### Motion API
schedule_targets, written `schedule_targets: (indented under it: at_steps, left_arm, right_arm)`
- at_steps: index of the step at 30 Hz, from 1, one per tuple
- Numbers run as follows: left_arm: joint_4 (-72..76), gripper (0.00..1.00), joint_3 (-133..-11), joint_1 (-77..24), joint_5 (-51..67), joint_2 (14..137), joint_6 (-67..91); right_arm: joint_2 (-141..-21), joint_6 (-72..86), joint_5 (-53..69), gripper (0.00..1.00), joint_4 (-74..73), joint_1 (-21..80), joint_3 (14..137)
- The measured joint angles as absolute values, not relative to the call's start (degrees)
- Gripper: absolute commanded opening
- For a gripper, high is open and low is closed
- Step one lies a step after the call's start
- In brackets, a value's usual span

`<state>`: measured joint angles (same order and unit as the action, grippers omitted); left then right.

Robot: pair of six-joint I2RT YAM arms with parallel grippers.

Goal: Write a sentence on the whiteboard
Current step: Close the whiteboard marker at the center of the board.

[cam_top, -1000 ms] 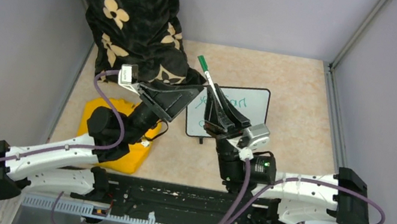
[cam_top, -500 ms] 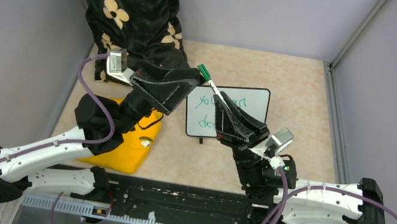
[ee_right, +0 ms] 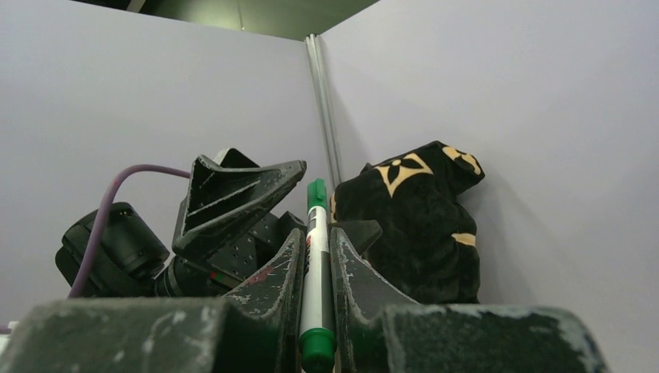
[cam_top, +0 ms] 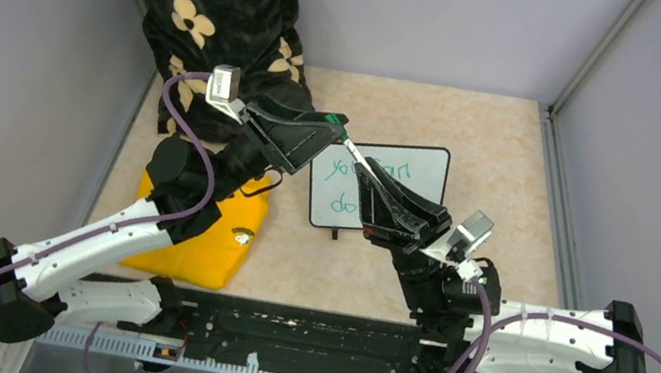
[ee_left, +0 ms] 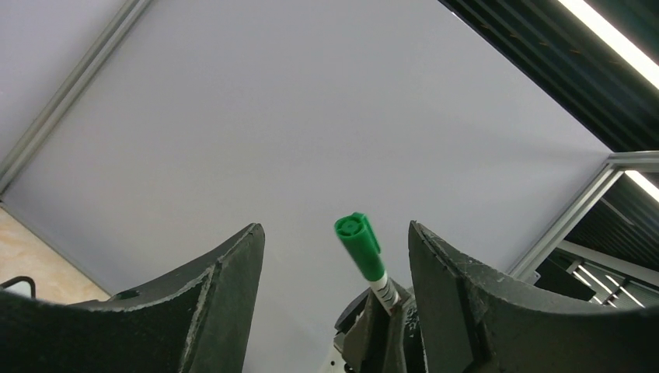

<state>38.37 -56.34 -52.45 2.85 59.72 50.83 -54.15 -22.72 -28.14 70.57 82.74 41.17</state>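
Whiteboard (cam_top: 430,175), long axis left-right, top edge far

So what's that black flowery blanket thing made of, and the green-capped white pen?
The black blanket with tan flowers looks like soft, fuzzy fleece: it slumps in folds and doesn't shine. The white pen with the green cap looks like smooth hard plastic, slightly glossy, with crisp moulded edges.

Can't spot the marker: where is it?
The marker is clamped in the right gripper over the whiteboard in the top view, its green end between the left gripper's fingers.
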Motion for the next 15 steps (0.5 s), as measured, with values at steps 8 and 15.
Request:
schedule_targets:
  at_steps: [8,15]
  left_arm:
    - [40.1,0.53,-56.3,-52.3,3.9,59.7,51.9]
    - [41.2,0.40,-56.3,-52.3,4.1,59.7,52.5]
  right_arm:
    - [-54.1,-22.8,-28.4,0.00,70.2,82.7,40.8]
    - [-54.1,-22.8,-28.9,0.00,70.3,82.7,40.8]
